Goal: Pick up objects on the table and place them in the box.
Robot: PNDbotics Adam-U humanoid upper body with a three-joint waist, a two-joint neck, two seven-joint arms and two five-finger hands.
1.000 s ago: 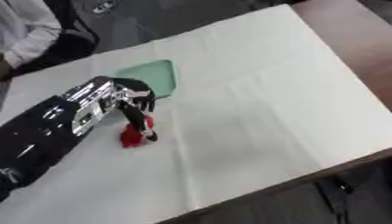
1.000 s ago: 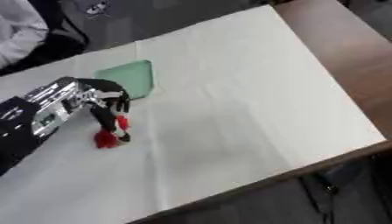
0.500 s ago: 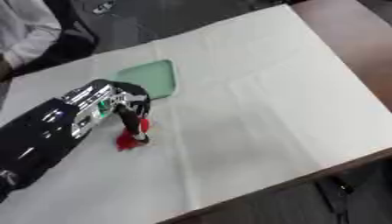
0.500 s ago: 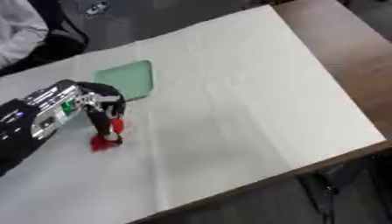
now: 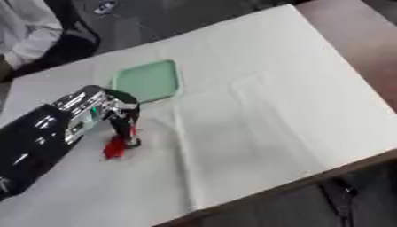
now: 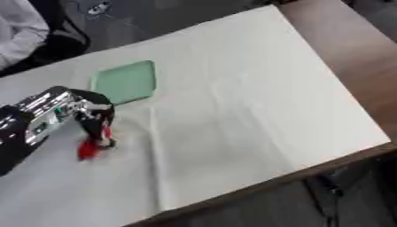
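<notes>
left robot hand [image 5: 108,113] pinches small red object [image 5: 114,147]

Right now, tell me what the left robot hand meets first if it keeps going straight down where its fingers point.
The red object under the left robot hand, then the white tablecloth; contact is unclear.

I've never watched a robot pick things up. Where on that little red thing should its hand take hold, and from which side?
I'd say from above, pinching across its upper end. The red object is small and lies on the white cloth, so little side shows. The left hand already points its fingers down onto it; its exact shape isn't clear.
</notes>
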